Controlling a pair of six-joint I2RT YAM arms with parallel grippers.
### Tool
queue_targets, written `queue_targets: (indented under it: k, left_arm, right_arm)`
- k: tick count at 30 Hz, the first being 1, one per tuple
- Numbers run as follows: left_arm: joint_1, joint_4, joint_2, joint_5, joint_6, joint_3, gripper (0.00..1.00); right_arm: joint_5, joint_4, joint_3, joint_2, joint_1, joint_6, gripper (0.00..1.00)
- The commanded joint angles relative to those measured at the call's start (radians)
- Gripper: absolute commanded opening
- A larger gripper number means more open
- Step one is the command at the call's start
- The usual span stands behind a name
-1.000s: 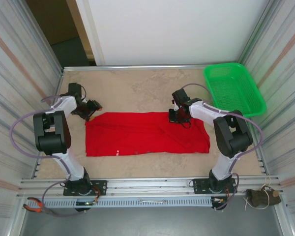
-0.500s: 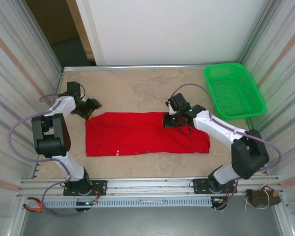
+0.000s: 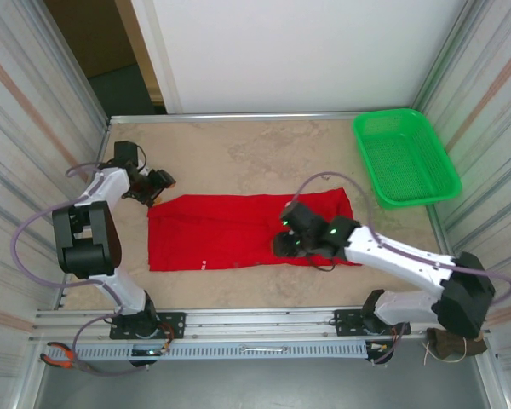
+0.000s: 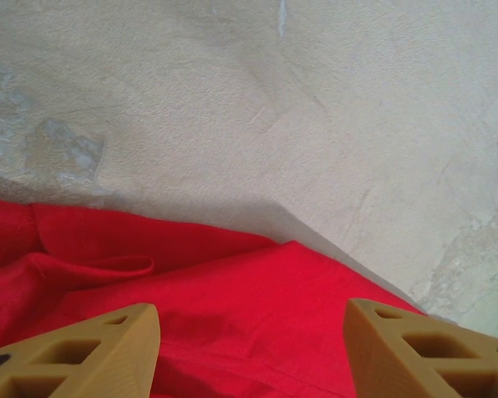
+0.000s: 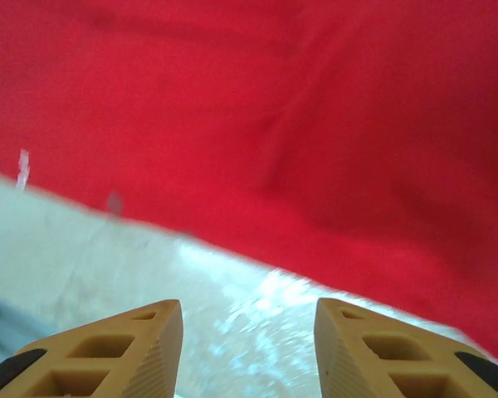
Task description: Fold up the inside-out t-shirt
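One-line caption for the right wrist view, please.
Open right gripper poised over the red t-shirt where its edge meets the table.

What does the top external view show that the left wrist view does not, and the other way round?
Top external: the green basket, the right gripper and the whole outline of the t-shirt. Left wrist: a small rolled crease at the cloth's edge, seen close above the open fingers of the left gripper. Both: red cloth on the tan table.

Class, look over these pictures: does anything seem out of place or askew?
The green basket at the far right corner sits skewed, overhanging the table edge. Orange-handled pliers lie on the near rail.
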Motion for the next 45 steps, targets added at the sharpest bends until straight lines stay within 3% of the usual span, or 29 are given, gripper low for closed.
queue_targets:
  k: [1,3,8,11,15,18,23,28,36,39,42,45]
  left_arm:
    - [-0.004,-0.022,-0.053,0.016,-0.008,-0.007,0.61]
    - [-0.004,-0.03,-0.054,0.01,-0.002,-0.008,0.61]
    - [-0.002,-0.044,-0.058,0.014,0.005,-0.014,0.61]
    - [-0.005,-0.057,-0.097,0.033,0.009,-0.025,0.61]
    - [-0.017,-0.063,-0.18,0.054,0.007,-0.089,0.61]
    - [-0.026,-0.04,-0.242,0.063,-0.01,-0.169,0.61]
    - [-0.084,-0.004,-0.301,0.055,-0.051,-0.281,0.61]
    - [-0.14,0.074,-0.337,0.046,-0.113,-0.393,0.61]
    - [-0.157,0.131,-0.328,0.014,-0.162,-0.484,0.61]
    - [-0.158,0.135,-0.308,-0.01,-0.187,-0.504,0.61]
    - [-0.157,0.13,-0.275,-0.044,-0.219,-0.518,0.61]
    - [-0.157,0.118,-0.241,-0.075,-0.234,-0.519,0.61]
  right_arm:
    - [0.077,-0.086,-0.058,-0.029,-0.139,0.041,0.45]
    - [0.057,-0.069,-0.075,-0.012,-0.195,0.019,0.43]
    - [0.064,-0.037,-0.11,0.091,-0.21,0.016,0.36]
    - [0.086,-0.05,-0.142,0.064,-0.247,0.017,0.36]
    - [0.031,-0.052,-0.163,-0.017,-0.37,-0.012,0.39]
    - [-0.016,-0.012,-0.131,-0.027,-0.529,-0.073,0.42]
    - [-0.072,0.057,0.004,0.146,-0.698,-0.181,0.45]
    - [-0.148,0.116,0.09,0.314,-0.725,-0.232,0.46]
    - [-0.202,0.207,0.053,0.393,-0.723,-0.201,0.46]
    - [-0.197,0.22,0.041,0.396,-0.725,-0.201,0.3]
    - [-0.172,0.196,0.066,0.407,-0.749,-0.222,0.03]
    - [-0.159,0.162,0.122,0.427,-0.791,-0.244,0.0]
